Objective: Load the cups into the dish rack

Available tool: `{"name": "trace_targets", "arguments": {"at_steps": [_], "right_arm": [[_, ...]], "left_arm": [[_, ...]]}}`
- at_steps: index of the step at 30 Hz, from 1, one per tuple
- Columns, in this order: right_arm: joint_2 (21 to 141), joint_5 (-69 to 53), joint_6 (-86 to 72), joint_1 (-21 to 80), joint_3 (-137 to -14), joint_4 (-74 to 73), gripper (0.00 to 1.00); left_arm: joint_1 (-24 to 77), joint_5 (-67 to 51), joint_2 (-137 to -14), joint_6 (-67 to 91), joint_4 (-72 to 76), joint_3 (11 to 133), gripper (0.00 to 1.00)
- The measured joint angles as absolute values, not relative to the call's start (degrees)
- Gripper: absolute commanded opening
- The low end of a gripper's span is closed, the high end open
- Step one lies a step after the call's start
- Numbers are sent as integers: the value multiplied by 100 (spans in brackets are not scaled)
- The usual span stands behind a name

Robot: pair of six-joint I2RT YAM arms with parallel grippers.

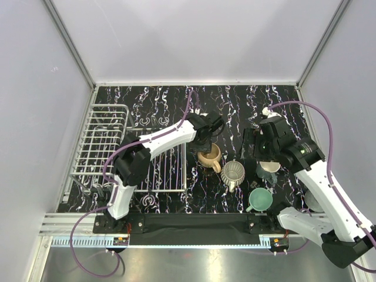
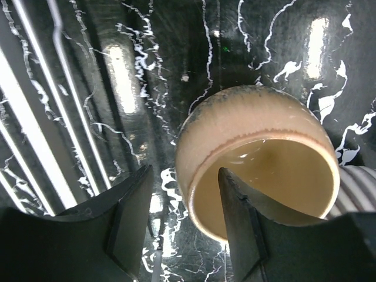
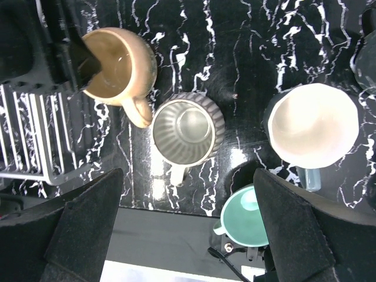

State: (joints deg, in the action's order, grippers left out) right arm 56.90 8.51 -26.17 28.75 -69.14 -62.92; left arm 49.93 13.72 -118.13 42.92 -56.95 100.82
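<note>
The peach-tan cup (image 1: 208, 155) stands upright on the black marbled table, just right of the dish rack's flat grid (image 1: 167, 170). My left gripper (image 1: 205, 144) is open and straddles the cup's near wall (image 2: 252, 135): the right finger (image 2: 241, 223) is inside the cup, the left finger (image 2: 132, 217) is outside with a gap. My right gripper (image 1: 258, 145) is open and empty, held high above the ribbed grey-beige cup (image 3: 188, 132), the mint green cup (image 3: 247, 220) and a grey-teal cup with a pale inside (image 3: 311, 126).
The white wire rack's raised basket (image 1: 100, 147) stands at the far left, its grid wires beside my left fingers (image 2: 35, 135). A dark cup edge shows at the top right of the right wrist view (image 3: 365, 53). A black strip (image 1: 194, 222) runs along the table's near edge.
</note>
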Motion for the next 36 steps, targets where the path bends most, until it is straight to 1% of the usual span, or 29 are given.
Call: {"name": "trace_targets", "arguments": {"at_steps": [3,6,7,11,19,23,25,31,34,36], "right_arm": [[5610,744,-2628,2875,-6886,-6289,100],[5551,582,-2639,2875,-6845,-6292,100],[5544,523,-2641,2875,-6834,-6289,100],[5533,320,-2681,2873,-6783,-6289,99],[5535,-148,-2716,2873,-6783,-6285,100],[5542,-801,-2799,2869,-6827,-6165,99],[5566,-1358,-2930,2869,-6866,-5961,98],[5697,-3103,-3822,2871,-6831,-4709,97],[5708,-3610,-4405,2998,-6785,-3962,97],[5763,-3815,-4807,3245,-6779,-3439,97]], "left_arm": [[4995,1315,-11813,4296,-5544,9953,43],[4995,1288,-11813,4296,-5472,9837,31],[4995,1284,-11813,4281,-5441,9819,24],[4993,1286,-11826,4202,-5435,9804,0],[4993,1258,-11786,4156,-5540,9942,0],[4993,1247,-11266,4139,-5505,9894,0],[4993,1234,-10637,4139,-5229,9607,0],[4993,1282,-7758,4198,-4134,8215,0],[4993,1382,-6545,4215,-3503,7496,0],[4993,1431,-5948,4215,-3181,6995,0]]}}
